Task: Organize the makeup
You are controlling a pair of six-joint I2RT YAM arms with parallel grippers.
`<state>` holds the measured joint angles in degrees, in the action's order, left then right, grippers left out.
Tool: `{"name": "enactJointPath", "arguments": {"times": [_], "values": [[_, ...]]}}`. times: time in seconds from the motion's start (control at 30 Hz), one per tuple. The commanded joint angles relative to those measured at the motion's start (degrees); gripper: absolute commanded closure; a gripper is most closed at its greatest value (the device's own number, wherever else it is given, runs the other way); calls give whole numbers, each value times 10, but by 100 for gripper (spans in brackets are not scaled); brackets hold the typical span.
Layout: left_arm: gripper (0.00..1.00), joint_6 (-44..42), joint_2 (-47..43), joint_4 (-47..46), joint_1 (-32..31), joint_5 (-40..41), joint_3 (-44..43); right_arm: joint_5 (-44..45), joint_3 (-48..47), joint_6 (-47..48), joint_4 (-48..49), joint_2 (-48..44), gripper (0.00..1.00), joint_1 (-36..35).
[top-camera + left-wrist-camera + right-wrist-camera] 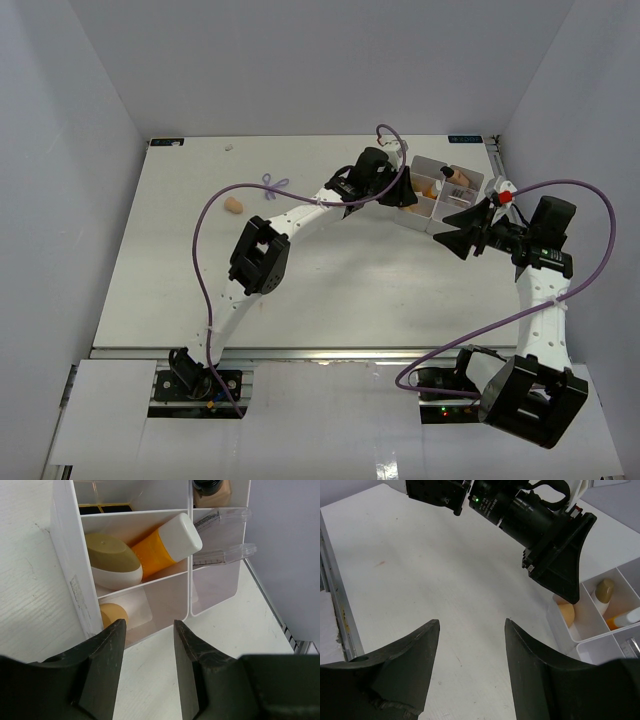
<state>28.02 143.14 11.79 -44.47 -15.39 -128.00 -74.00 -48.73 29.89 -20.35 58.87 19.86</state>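
Observation:
The white tray (421,160) stands at the back right. In the left wrist view its wall (65,555) bounds compartments holding an orange tube (160,547), a beige and white egg-shaped piece (112,562), a beige egg sponge (114,615), black-gold lipstick tubes (105,509) and a beige bottle (212,490). My left gripper (149,630) is open and empty over the tray's left edge. My right gripper (453,231) is open and empty over bare table beside the tray (471,625). A loose egg sponge (233,206), a purple looped tool (275,183) and a small white oval (229,147) lie on the table at the back left.
Clear plastic packets (222,535) sit in the tray's right compartment. The right wrist view shows the left gripper (555,565) over the tray (560,627). White walls enclose the table on three sides. A metal rail (300,352) runs along the near edge.

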Motion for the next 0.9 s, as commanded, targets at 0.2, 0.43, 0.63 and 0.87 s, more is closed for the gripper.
{"name": "enactJointPath", "arguments": {"times": [0.2, 0.43, 0.63, 0.87], "values": [[37, -54, -229, -18, 15, 39, 166, -39, 17, -1, 15, -8, 38, 6], [35, -32, -447, -64, 124, 39, 484, -41, 23, -1, 16, -6, 37, 6], [47, 4, -520, -28, 289, 28, 615, -35, 30, -12, 29, 4, 37, 1], [68, 44, -424, 66, 398, 75, 549, -27, 32, -17, 34, 7, 38, -5]]}}
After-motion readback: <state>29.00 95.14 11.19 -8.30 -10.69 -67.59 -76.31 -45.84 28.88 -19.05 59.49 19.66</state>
